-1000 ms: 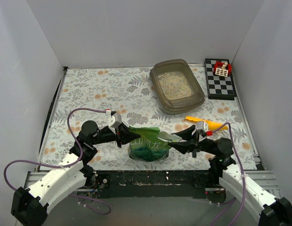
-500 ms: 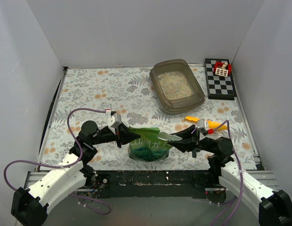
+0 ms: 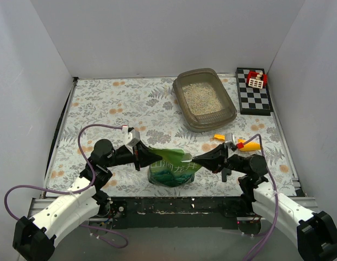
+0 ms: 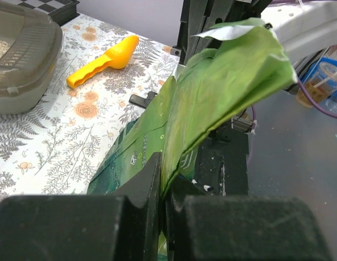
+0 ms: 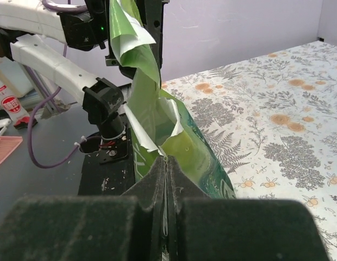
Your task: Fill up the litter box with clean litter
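Bag (image 3: 171, 169) pinched at both top corners, left gripper (image 3: 143, 158) and right gripper (image 3: 196, 161) clamped; box (image 3: 211, 124) beyond, rightward, nearer right arm.

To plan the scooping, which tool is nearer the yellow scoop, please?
The right tool; the yellow scoop lies beside its arm, across the green bag from the left tool.

The floral-print table (image 3: 119, 103) carried the litter box (image 3: 212, 124) at far right, a checkered board (image 3: 254, 98) just beside it, a yellow scoop (image 3: 249, 145) nearer, and a green bag (image 3: 171, 168) at the front edge.
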Action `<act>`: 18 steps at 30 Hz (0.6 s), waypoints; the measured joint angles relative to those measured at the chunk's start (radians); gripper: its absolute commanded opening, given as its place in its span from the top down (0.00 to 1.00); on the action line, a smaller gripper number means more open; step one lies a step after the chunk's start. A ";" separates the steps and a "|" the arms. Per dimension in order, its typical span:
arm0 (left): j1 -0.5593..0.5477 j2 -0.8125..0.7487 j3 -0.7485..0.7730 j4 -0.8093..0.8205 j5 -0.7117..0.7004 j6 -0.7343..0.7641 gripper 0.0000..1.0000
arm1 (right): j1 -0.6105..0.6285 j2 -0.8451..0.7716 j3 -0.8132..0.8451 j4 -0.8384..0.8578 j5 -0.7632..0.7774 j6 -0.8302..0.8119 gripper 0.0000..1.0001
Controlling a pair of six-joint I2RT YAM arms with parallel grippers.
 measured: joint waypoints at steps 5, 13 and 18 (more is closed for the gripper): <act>0.000 0.001 0.048 -0.109 -0.044 -0.104 1.00 | 0.000 0.000 0.072 -0.140 -0.017 0.068 0.99; 0.000 -0.020 0.153 -0.406 -0.120 -0.374 1.00 | 0.000 -0.090 0.152 -0.564 0.023 0.256 0.99; -0.002 -0.101 0.102 -0.474 -0.099 -0.577 1.00 | 0.003 -0.108 0.146 -0.679 0.001 0.418 0.99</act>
